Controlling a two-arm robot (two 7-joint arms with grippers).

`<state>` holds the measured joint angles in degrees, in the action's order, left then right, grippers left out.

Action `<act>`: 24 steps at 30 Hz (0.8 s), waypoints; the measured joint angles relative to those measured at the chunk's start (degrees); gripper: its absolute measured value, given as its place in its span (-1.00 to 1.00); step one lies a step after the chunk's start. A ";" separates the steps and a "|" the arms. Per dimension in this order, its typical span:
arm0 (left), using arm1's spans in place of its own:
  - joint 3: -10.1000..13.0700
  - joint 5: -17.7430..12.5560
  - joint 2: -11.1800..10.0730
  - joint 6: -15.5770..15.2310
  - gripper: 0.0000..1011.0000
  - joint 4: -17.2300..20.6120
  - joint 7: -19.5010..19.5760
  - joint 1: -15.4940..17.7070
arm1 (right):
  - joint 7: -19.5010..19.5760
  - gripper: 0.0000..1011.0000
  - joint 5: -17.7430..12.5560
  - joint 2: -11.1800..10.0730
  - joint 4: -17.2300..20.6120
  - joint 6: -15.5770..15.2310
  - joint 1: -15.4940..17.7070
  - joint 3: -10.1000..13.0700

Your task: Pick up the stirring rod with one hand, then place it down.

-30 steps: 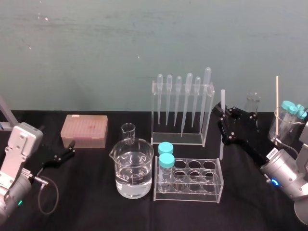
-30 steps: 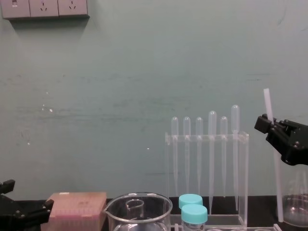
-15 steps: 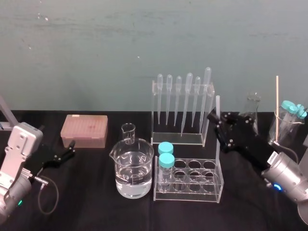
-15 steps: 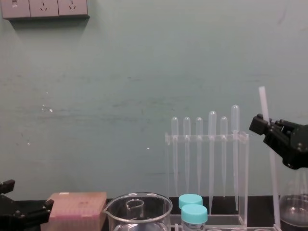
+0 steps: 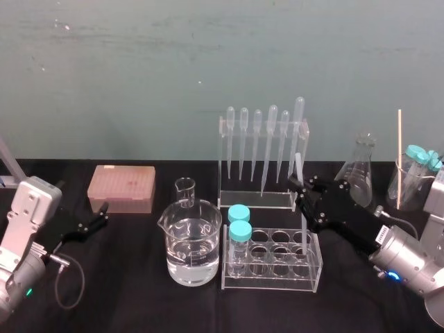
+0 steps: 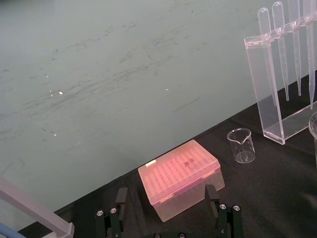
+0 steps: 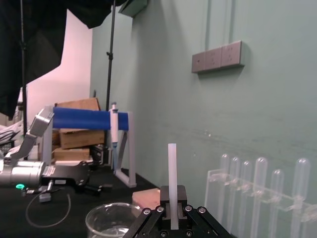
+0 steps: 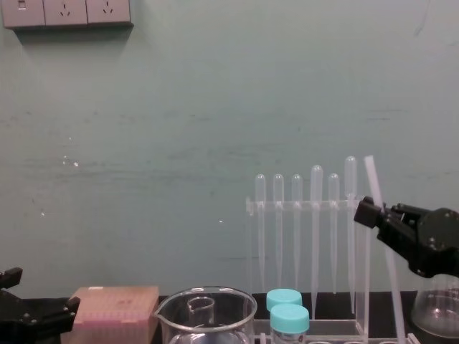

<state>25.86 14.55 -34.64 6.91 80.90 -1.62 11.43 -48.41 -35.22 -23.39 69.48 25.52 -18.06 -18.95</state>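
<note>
So the stirring rod (image 5: 299, 166) is up off the table, pinched in the right gripper (image 5: 300, 189), jaws pressed tight on it a bit above its middle. In the right wrist view the rod (image 7: 172, 168) sticks straight up out of the closed fingers (image 7: 159, 210). From the chest camera the rod (image 8: 373, 183) leans a little, top to the left, and the right gripper (image 8: 367, 213) sits just right of the pipette rack (image 8: 308, 208). The rod's lower end comes down by the right end of the test tube rack (image 5: 272, 277) (can't tell if it's touching the rack or just hanging in front of it). Two vials with teal caps (image 5: 239, 223) stand in the left end of that rack, and left of them is a big beaker of water (image 5: 191, 246) with a small beaker (image 5: 185, 191) behind it. A flask (image 5: 361, 170) is further right, a pink box (image 5: 121, 187) far left. The left gripper (image 5: 103, 215) is parked low near that box, fingers spread wide apart.
</note>
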 joint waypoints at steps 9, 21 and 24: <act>0.00 0.00 0.00 0.00 0.98 0.00 0.00 0.00 | -1.07 -0.86 -0.37 0.12 -2.42 -2.21 -1.48 -1.62; 0.00 0.00 0.00 0.00 0.98 0.00 0.00 0.00 | -1.62 -0.86 0.21 0.42 -6.46 -3.93 -3.61 -3.39; 0.00 0.00 0.00 0.00 0.98 0.00 0.00 0.00 | -1.75 -0.86 0.63 0.43 -7.30 -4.55 -4.13 -3.95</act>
<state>25.86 14.55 -34.65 6.91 80.90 -1.62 11.43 -50.16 -34.59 -22.96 62.17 20.97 -22.19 -22.90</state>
